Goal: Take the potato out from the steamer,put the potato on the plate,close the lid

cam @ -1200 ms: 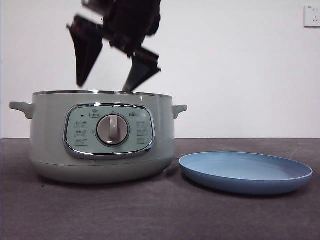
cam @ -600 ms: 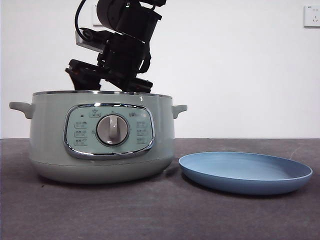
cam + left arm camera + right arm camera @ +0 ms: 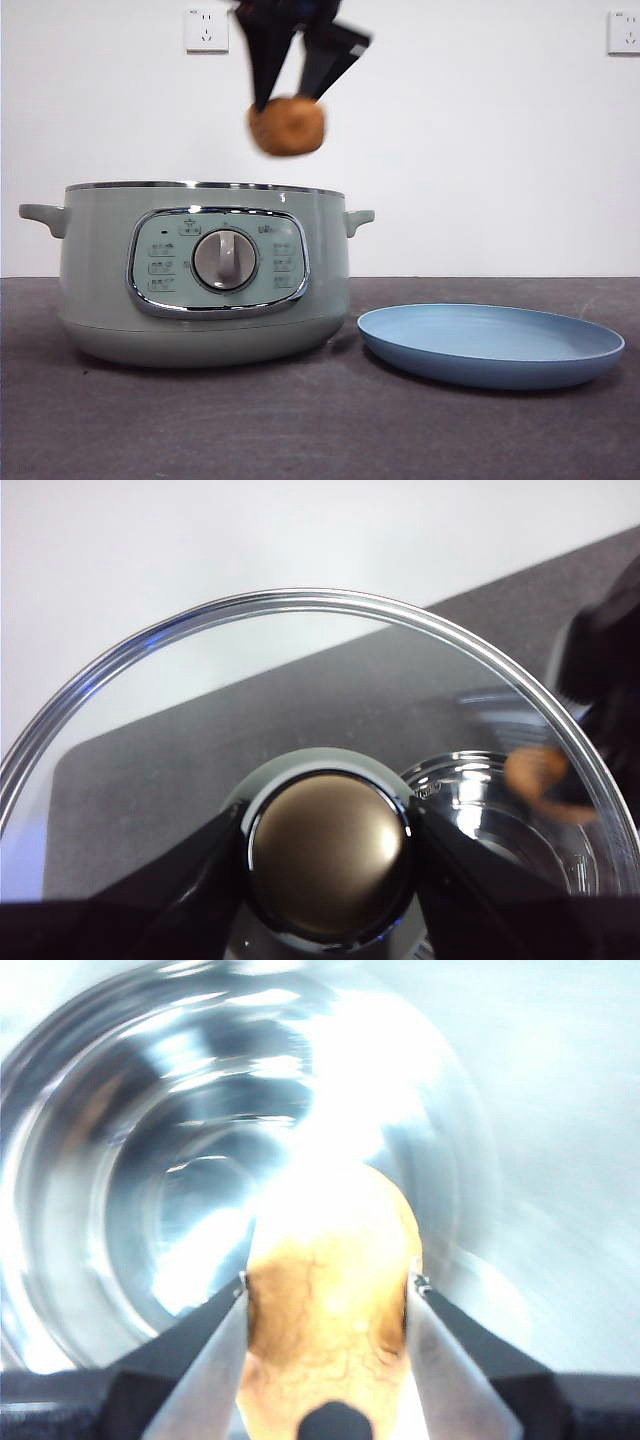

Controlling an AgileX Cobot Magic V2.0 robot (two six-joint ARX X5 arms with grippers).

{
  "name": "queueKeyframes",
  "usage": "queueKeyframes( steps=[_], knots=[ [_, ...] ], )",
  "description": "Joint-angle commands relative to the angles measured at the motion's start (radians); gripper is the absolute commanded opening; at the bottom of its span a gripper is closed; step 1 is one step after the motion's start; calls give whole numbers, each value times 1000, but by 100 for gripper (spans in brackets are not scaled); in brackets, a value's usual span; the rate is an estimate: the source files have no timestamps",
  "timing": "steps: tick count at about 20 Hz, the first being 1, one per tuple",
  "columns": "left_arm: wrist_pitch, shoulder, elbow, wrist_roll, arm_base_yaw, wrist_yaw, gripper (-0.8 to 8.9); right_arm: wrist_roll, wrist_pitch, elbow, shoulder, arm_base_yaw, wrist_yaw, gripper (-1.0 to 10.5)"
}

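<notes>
Over on the left of the table sits the steamer [image 3: 204, 272], pale green, dial facing me, its top uncovered. Directly above its right half hangs the right gripper [image 3: 290, 95], dark jaws pointing down and pinched onto the potato [image 3: 287, 126], which is clear of the chrome rim with open air beneath it. From that arm's own wrist camera the potato [image 3: 335, 1300] fills the space between the two jaws, squeezed on both flanks, with the shiny inside of the pot blurred below it. Its long axis seems to run along the jaws rather than across them, though the blur makes me unsure.

To the right, well apart from the gripper and lower, the plate [image 3: 560, 358] lies flat on the table just beside the pot's base. That is what matters for the next move: the plate lies to the right of and below the held potato, so I would expect a sideways carry past the pot's right handle, then a descent.

The left gripper [image 3: 330, 855] is out of my line of sight from the front, but its wrist camera shows its jaws clamped on either side of the knob of the lid [image 3: 180, 660], the glass dome held aloft.
</notes>
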State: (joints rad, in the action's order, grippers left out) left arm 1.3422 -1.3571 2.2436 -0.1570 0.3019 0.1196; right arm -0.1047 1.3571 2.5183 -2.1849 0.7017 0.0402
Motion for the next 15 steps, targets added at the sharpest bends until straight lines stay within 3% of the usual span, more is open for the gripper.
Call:
queueKeyframes(
  steps=[1, 9, 15],
  knots=[
    [51, -25, 6, -4, -3, -44, -8, 106, 16, 6, 76, -34, 36, -8],
    [12, -141, 6, -15, -1, -246, -8, 158, 26, 5, 267, -197, 44, -8],
    [-51, -158, 6, -27, -1, -341, -8, 160, 29, -42, 375, -278, 44, -9]
  ],
)
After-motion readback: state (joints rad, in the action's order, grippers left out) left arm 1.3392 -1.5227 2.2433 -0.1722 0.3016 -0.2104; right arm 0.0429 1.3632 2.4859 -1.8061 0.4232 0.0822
